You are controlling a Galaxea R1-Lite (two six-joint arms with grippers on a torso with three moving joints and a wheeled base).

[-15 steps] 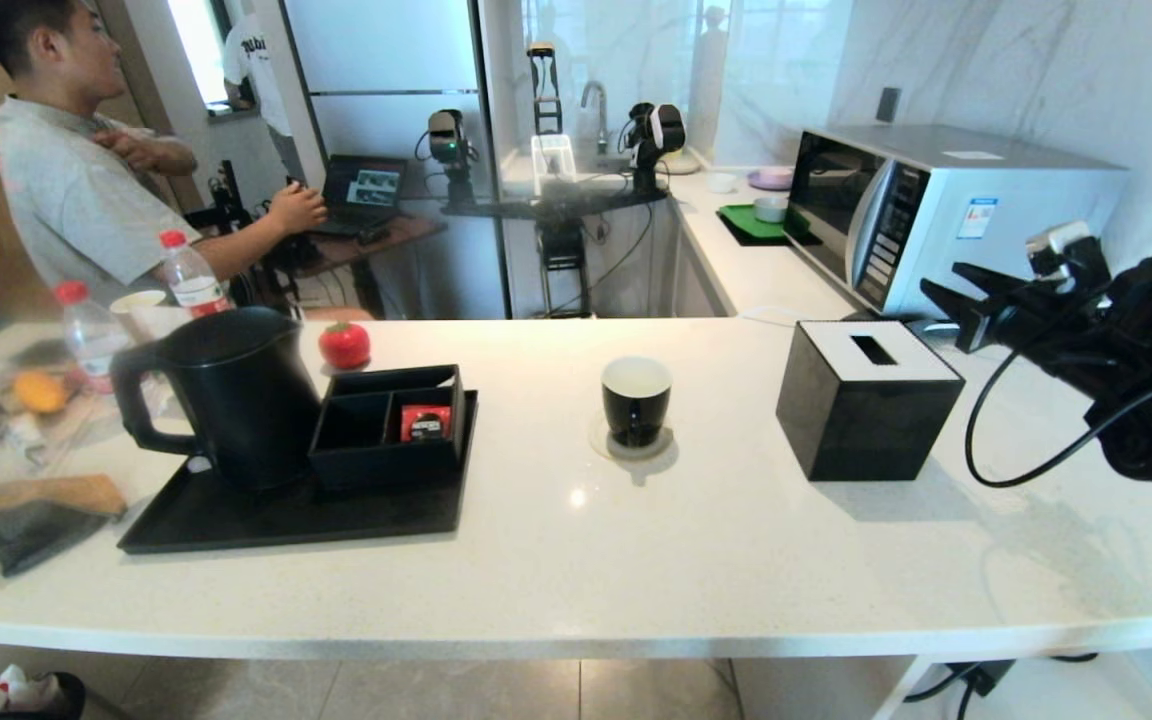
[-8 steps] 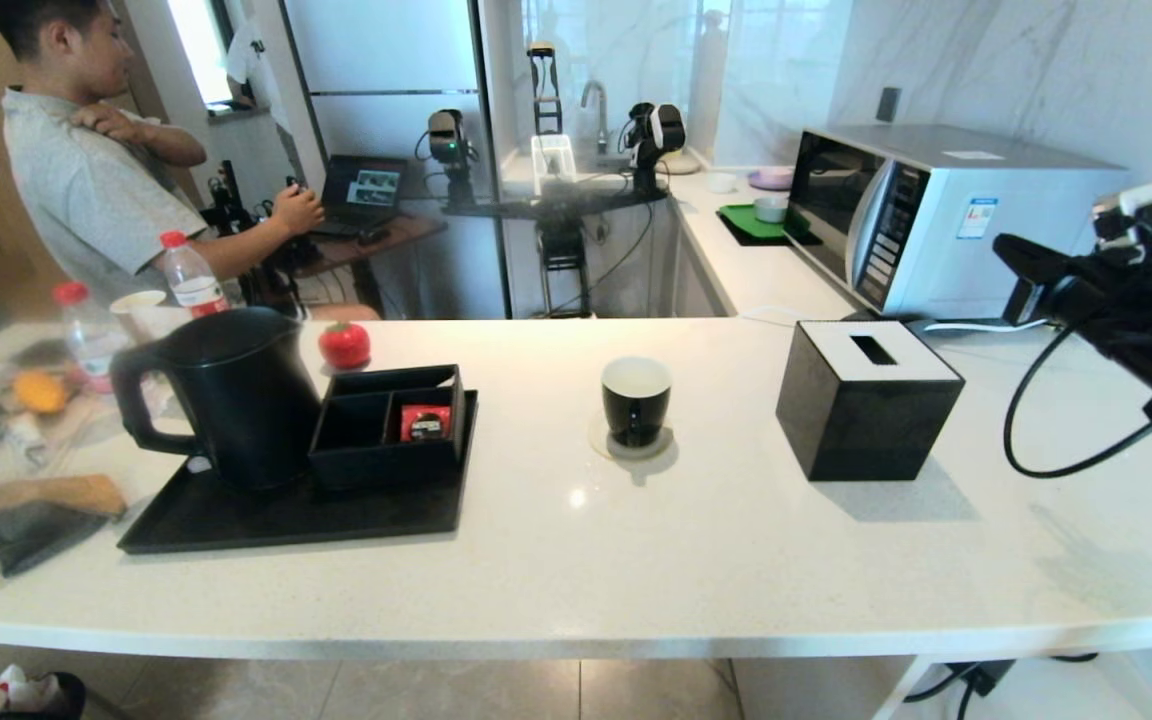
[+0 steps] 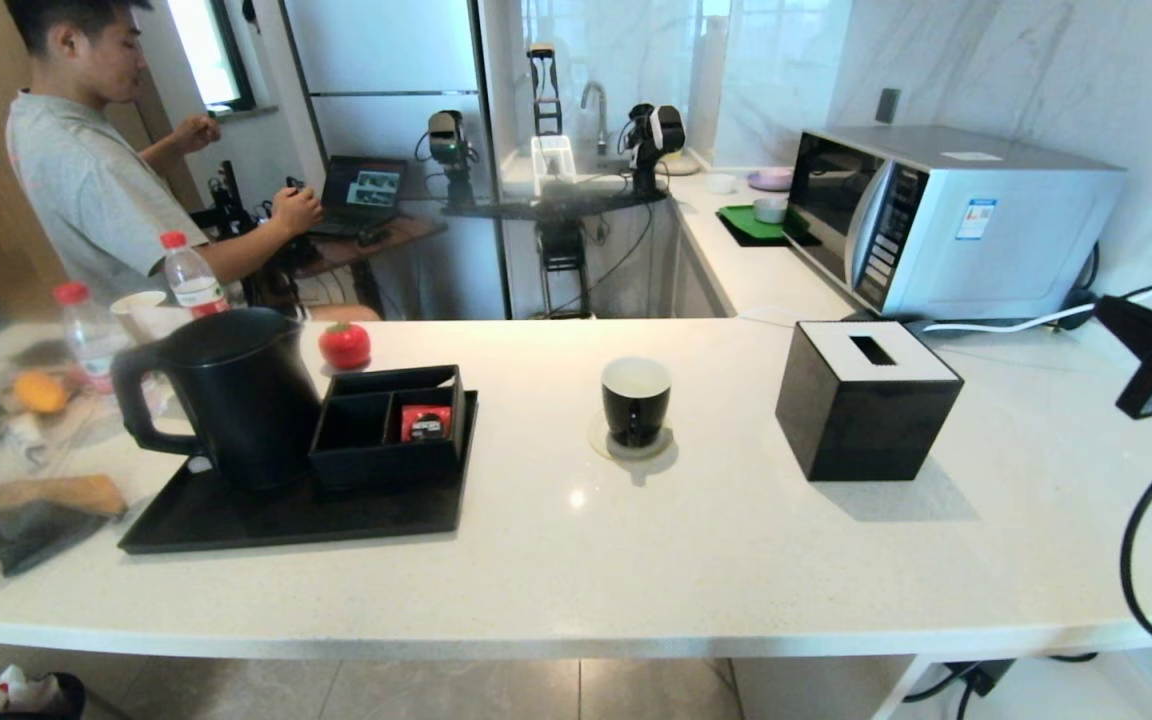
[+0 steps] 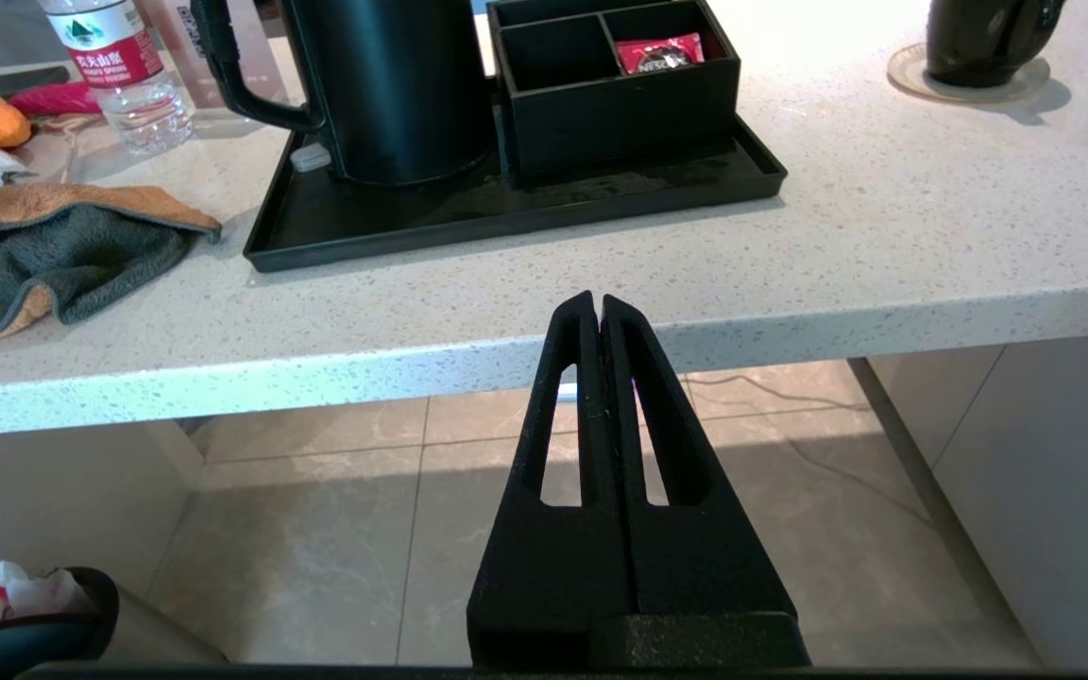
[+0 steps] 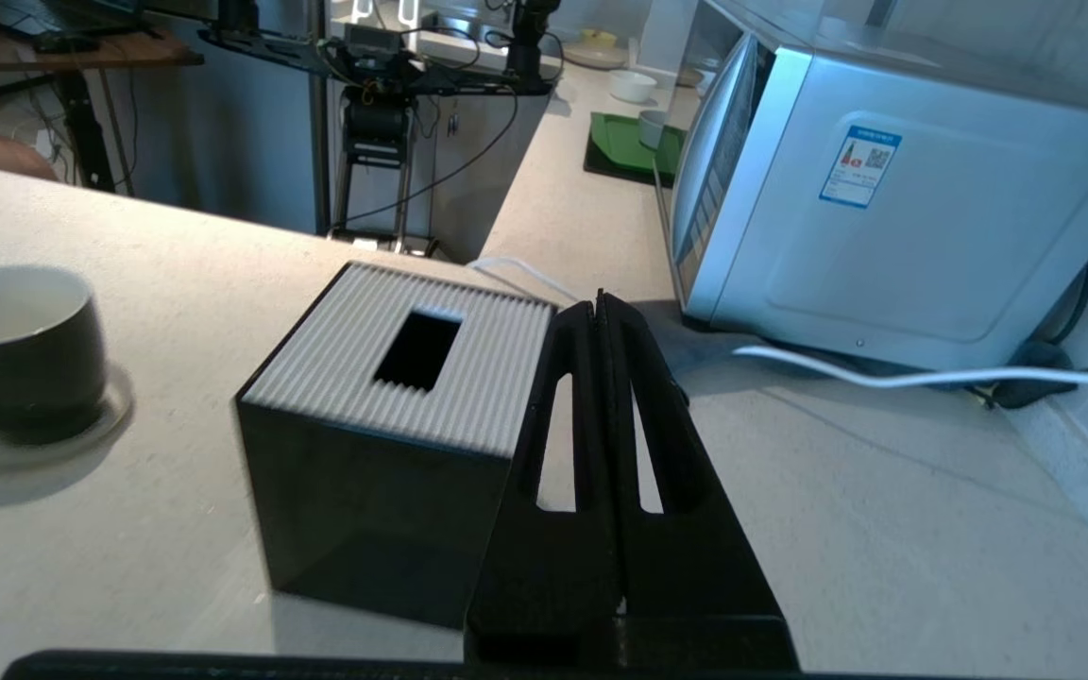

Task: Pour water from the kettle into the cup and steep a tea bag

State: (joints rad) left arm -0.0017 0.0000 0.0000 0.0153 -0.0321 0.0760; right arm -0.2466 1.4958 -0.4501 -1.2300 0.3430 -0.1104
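Observation:
The tall black kettle [image 3: 236,395] [image 4: 393,85] stands on the left of a black tray [image 3: 236,520]. On a round coaster mid-counter sits the small black cup [image 3: 636,400] [image 4: 988,38] [image 5: 20,349], showing its white inside. The tea bag shows in its red sachet on the tray. My right gripper [image 3: 1104,305] [image 5: 599,304] is shut and holds nothing. It hovers at the far right, beyond the tissue box and well away from the cup. My left gripper [image 4: 598,302] is shut and empty, parked out past the counter's front edge in front of the tray, and out of the head view.
A black divided box [image 3: 386,420] on the tray holds a red sachet [image 3: 425,423]. A black tissue box [image 3: 866,395] stands right of the cup, with a microwave [image 3: 946,215] and its white cable behind. Bottles [image 3: 191,275], a cloth [image 3: 16,520] and a person [image 3: 86,190] are at left.
My right arm has pulled back to the right and higher, from in front of the microwave to the frame's right edge. The person has shifted his arm. Kettle and cup have not moved.

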